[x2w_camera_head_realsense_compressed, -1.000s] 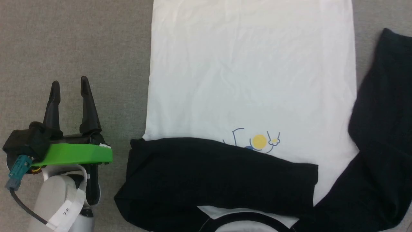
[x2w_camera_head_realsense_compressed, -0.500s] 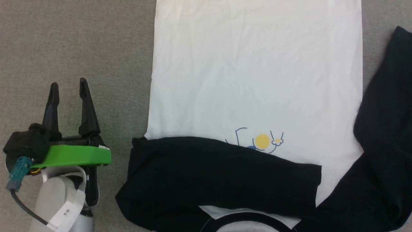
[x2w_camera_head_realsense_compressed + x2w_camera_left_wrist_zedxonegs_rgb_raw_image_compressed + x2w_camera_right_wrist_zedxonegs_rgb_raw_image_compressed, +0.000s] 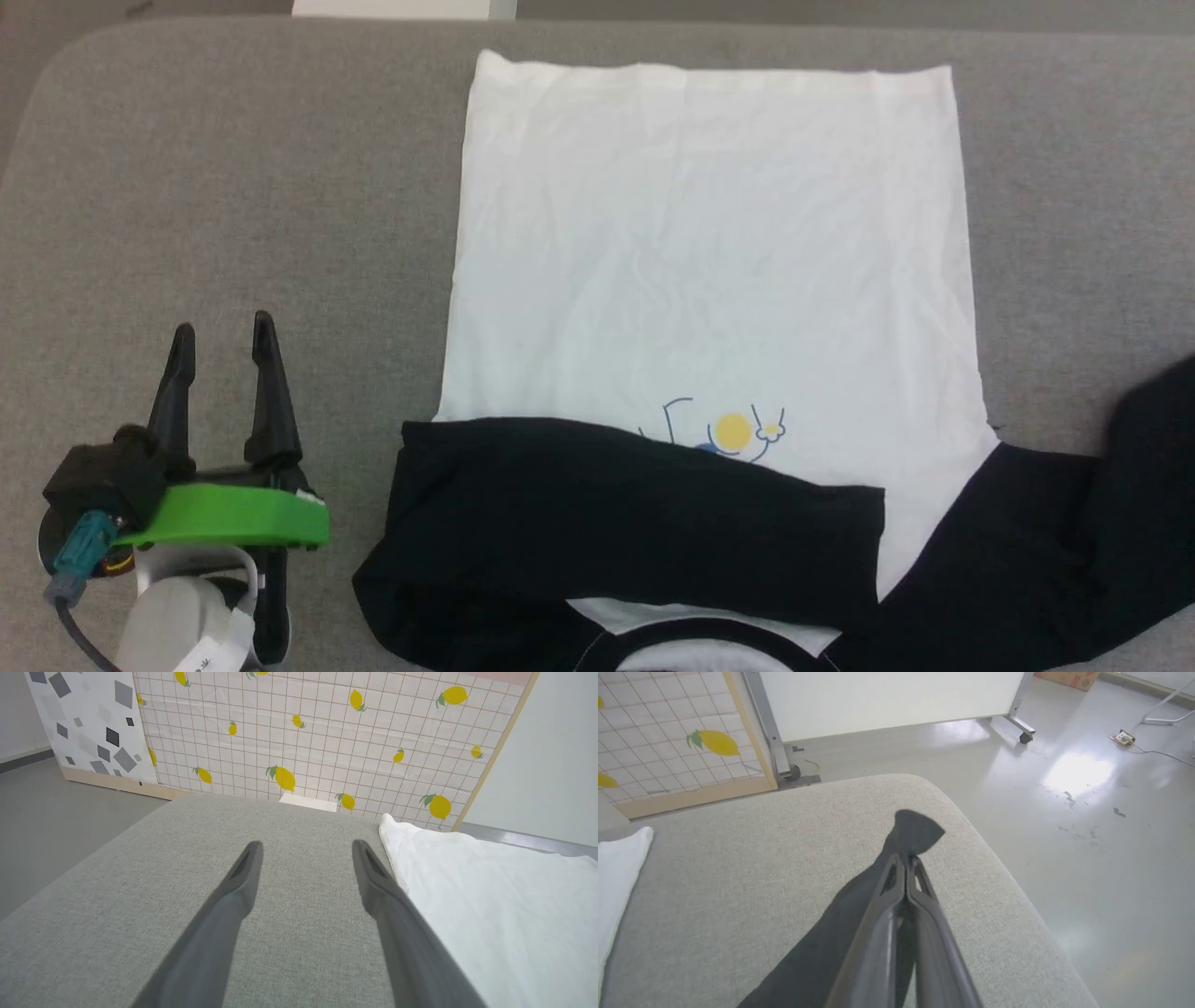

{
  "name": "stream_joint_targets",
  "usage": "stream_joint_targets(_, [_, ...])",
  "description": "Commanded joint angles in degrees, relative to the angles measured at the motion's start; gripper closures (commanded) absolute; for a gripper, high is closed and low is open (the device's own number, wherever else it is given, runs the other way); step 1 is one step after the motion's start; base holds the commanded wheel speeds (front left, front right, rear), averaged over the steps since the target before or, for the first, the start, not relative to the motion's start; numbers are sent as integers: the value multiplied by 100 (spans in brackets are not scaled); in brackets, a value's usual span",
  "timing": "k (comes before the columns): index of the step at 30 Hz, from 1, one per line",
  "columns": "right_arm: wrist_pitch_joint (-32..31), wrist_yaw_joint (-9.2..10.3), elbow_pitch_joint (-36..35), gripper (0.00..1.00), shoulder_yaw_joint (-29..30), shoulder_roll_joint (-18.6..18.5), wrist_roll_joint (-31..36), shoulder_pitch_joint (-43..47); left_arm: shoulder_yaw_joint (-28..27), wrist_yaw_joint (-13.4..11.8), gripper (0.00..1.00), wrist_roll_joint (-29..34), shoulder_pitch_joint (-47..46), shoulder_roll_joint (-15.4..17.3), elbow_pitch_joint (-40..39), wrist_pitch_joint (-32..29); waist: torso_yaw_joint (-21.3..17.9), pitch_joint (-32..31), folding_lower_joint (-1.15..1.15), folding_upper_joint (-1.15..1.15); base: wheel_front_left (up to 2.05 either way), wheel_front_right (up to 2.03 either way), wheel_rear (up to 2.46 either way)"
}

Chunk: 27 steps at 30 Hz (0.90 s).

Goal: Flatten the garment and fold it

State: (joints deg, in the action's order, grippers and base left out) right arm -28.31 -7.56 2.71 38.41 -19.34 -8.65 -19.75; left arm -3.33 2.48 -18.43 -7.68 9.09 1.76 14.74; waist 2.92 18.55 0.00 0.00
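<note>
Left hand (image 3: 224, 324) gapes empty beside the garment (image 3: 709, 243); right hand (image 3: 906, 857) pinches its black sleeve (image 3: 920, 830).

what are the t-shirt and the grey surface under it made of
T-shirt: likely thin cotton-type knit, matte; it lies limp with fine soft creases. Grey surface: seemingly woven upholstery cloth over padding, matte; visible weave grain and rounded corners.

We see a thin white cloth T-shirt (image 3: 709, 243), matt and softly creased, with black sleeves (image 3: 635, 504) of equally dull cloth. Beneath it, a grey padded surface (image 3: 233, 187) is covered in coarse woven fabric. The left gripper (image 3: 224, 323) has smooth, matt dark plastic fingers (image 3: 271, 392) and a green plastic bracket (image 3: 233, 527) with a slight sheen. The grey floor (image 3: 1064, 802) is polished and mirrors the light.
</note>
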Motion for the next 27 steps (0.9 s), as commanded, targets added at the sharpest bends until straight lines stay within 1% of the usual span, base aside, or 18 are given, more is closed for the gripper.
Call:
stream_joint_targets(1, [-46, 8, -306, 100, 51, 134, -52, 259, -33, 30, 0, 93, 121, 9, 11, 26, -112, -339, 0, 0, 0, 0, 0])
stream_joint_targets(4, [-150, 8, -1123, 100, 118, 444, -147, 742, -64, 26, 0, 79, 224, 17, -9, 26, -162, -461, 0, 0, 0, 0, 0])
stream_joint_targets(8, [-337, 8, -2341, 100, -195, 856, -300, 1317, -108, 8, 0, 37, 356, 9, -35, 26, -234, -614, 0, 0, 0, 0, 0])
stream_joint_targets(12, [-525, 8, -3349, 100, -877, 1079, -394, 1716, -94, 2, 0, 19, 433, 10, -27, 20, -267, -727, 0, 0, 0, 0, 0])
stream_joint_targets(15, [-668, 8, -3905, 100, -1668, 1129, -377, 1869, -75, 5, 0, 8, 446, 23, -25, 14, -262, -762, 0, 0, 0, 0, 0])
stream_joint_targets(18, [-806, 8, -4225, 100, -2565, 1110, -339, 1872, -54, 4, 0, 10, 450, 38, -14, 13, -247, -790, 0, 0, 0, 0, 0])
stream_joint_targets(21, [-913, 8, -4298, 100, -3574, 1035, -266, 1738, -35, -1, 0, 5, 447, 49, 2, 2, -220, -799, 0, 0, 0, 0, 0])
stream_joint_targets(24, [-946, 8, -4078, 100, -4497, 1019, -138, 1499, -14, -4, 0, -8, 431, 49, 18, -2, -186, -791, 0, 0, 0, 0, 0])
stream_joint_targets(27, [-878, 8, -3577, 100, -5336, 1081, -20, 1248, 17, 2, 0, -26, 405, 41, 40, -2, -136, -772, 0, 0, 0, 0, 0])
